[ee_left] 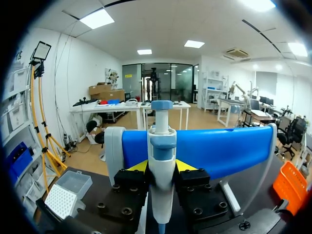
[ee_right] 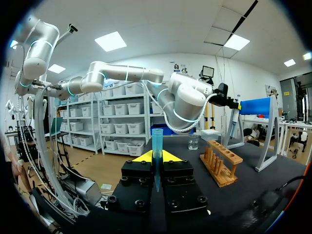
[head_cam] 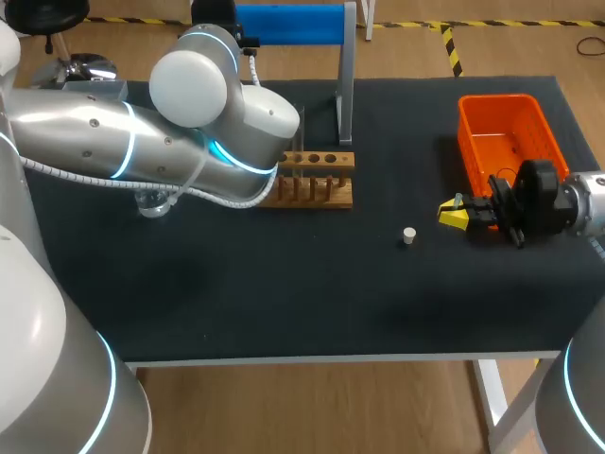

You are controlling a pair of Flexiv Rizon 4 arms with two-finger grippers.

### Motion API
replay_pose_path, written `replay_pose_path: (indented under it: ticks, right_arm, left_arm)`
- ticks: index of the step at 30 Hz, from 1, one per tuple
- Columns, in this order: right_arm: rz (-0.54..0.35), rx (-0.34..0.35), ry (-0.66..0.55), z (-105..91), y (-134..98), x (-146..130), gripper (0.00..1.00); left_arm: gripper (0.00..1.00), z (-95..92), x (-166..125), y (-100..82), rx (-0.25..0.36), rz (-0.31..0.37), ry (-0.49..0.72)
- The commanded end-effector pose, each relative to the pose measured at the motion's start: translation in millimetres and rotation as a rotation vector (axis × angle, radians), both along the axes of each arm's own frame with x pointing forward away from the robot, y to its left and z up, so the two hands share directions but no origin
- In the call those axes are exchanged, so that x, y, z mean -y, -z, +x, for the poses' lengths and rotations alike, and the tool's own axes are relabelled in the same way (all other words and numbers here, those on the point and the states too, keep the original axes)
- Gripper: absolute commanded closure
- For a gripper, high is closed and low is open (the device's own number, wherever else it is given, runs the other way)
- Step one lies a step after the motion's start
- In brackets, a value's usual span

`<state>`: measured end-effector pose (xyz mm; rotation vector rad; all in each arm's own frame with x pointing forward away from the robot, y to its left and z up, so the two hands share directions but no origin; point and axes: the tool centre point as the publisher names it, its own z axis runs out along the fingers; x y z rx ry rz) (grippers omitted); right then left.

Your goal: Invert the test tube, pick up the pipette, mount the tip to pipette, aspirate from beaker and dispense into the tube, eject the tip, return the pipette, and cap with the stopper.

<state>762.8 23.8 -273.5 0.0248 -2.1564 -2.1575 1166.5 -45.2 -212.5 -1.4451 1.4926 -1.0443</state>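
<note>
Pipette point(ee_left: 162, 141) clamped in the left gripper point(ee_left: 162, 166), against the blue stand point(ee_left: 219, 151), possibly hooked there. The right gripper point(ee_right: 157, 157) grips the test tube point(ee_right: 157, 139) upright. Hazard: pipette snagging the stand, twisting in the grasp.

Rack point(head_cam: 317, 180) sat mid-table point(head_cam: 284, 303). Pipette stand point(head_cam: 293, 24) at its 12 o'clock, w/ pipette point(ee_left: 163, 141) in left gripper point(ee_left: 162, 165) just before it. Beaker point(head_cam: 156, 200) at rack's 9, stopper point(head_cam: 409, 235) at 4, bin point(head_cam: 506, 142) at 3. Right gripper point(head_cam: 454, 216), w/ test tube point(ee_right: 157, 146) between its fingers, at stopper's 2.
</note>
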Motion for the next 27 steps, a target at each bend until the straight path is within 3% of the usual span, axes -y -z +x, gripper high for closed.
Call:
replay_pose_path:
  ticks: [1, 9, 27]
  right_arm:
    - [-0.001, 0.001, 0.0, -0.8, -0.1, 0.9, 1.0]
    - [-0.001, 0.001, 0.0, -0.8, -0.1, 0.9, 1.0]
    - [-0.001, 0.001, 0.0, -0.8, -0.1, 0.9, 1.0]
  left_arm:
    - [1.0, 2.0, 1.2, 1.3, 0.002, 0.002, -0.004]
    - [1.0, -1.3, 1.3, -5.1, 0.01, 0.004, -0.006]
    - [1.0, 8.2, -0.3, -47.8, 0.08, 0.028, -0.006]
